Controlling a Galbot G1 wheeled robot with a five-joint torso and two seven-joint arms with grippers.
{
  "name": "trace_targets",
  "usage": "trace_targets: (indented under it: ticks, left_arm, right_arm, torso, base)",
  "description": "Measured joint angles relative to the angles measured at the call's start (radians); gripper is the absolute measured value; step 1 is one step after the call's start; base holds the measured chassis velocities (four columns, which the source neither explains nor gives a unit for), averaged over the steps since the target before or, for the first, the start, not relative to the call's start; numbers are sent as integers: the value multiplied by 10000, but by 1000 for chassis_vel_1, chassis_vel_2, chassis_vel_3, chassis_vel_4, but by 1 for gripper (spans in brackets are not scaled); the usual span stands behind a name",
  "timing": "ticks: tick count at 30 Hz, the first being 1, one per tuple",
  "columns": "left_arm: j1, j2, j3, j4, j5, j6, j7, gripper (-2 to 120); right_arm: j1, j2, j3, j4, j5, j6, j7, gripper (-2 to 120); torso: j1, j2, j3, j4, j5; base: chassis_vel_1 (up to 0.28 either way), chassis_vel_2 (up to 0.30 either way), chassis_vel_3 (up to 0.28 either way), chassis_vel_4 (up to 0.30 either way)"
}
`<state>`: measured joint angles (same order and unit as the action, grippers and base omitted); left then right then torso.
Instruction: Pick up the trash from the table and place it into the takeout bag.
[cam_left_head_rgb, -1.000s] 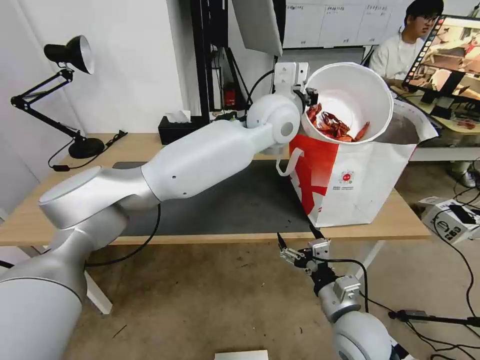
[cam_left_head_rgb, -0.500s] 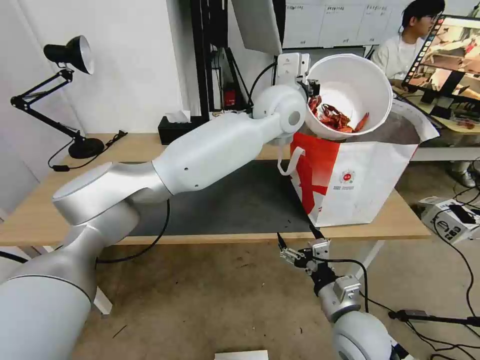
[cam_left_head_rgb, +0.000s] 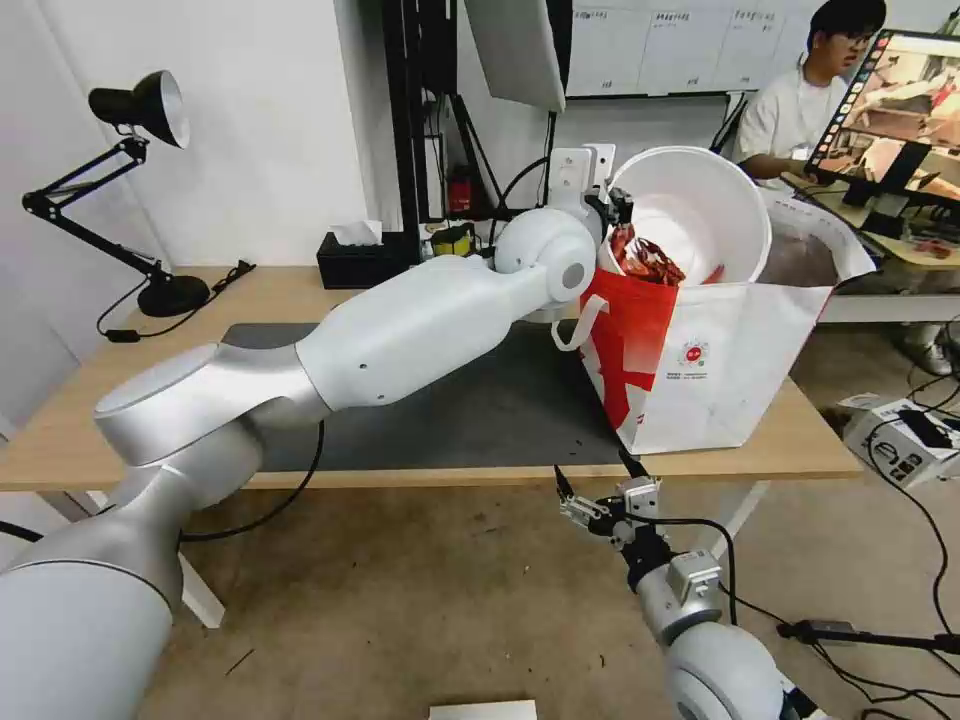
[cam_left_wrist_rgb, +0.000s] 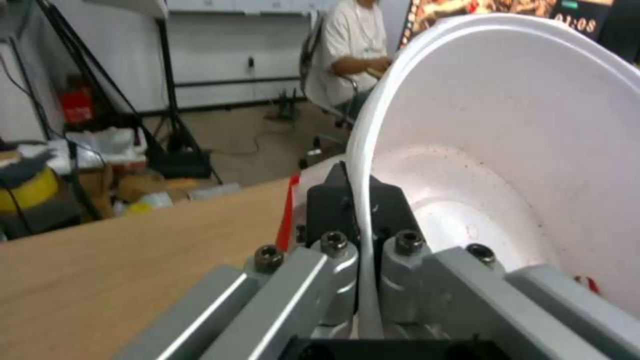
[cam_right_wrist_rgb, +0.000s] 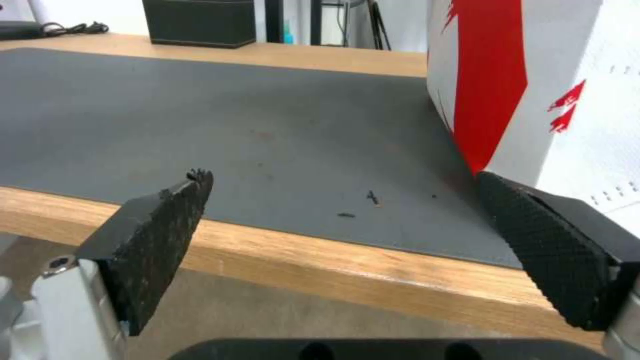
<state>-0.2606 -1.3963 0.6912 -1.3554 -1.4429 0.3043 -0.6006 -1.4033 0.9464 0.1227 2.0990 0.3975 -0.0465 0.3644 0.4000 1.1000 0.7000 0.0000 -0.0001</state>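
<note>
the left gripper (cam_left_head_rgb: 612, 205) pinches the rim of the white bowl (cam_left_head_rgb: 700, 200) of red shells, tilted and partly sunk in the mouth of the takeout bag (cam_left_head_rgb: 720, 350) at the table's (cam_left_head_rgb: 300, 290) right end. nearer, below the table edge, the right gripper (cam_left_head_rgb: 597, 492) hangs with jaws apart.

A black desk lamp (cam_left_head_rgb: 140, 110) on a jointed arm stands at the table's far left corner, its round base (cam_left_head_rgb: 172, 296) on the wood and its cord (cam_left_head_rgb: 228, 275) trailing along the far edge. A black tissue box (cam_left_head_rgb: 362, 262) sits at the middle of the far edge, white tissue poking from its top.
</note>
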Motion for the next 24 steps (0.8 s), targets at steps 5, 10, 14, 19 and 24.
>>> trace_targets:
  ticks: [5,10,14,19,24]
  left_arm:
    - [-87,-152,-42,98,-331,362,28,0]
    - [-88,-116,-21,-39,-551,617,176,0]
    - [-66,-59,77,-184,-633,902,228,7]
    - [-62,-50,97,-242,-811,1109,229,28]
    - [-63,-18,91,-275,-852,1118,240,40]
  right_arm:
    - [0,0,0,1,0,0,0,100]
    - [0,0,0,0,0,0,0,100]
    - [0,0,0,0,0,0,0,100]
    - [0,0,0,0,0,0,0,100]
    - [0,0,0,0,0,0,0,100]
  torso:
    - [0,0,0,0,0]
    - [0,0,0,0,1]
    - [0,0,0,0,1]
    - [0,0,0,0,0]
    - [0,0,0,0,1]
  base:
    - [0,0,0,0]
    - [0,0,0,0]
    - [0,0,0,0]
    - [0,0,0,0]
    - [0,0,0,0]
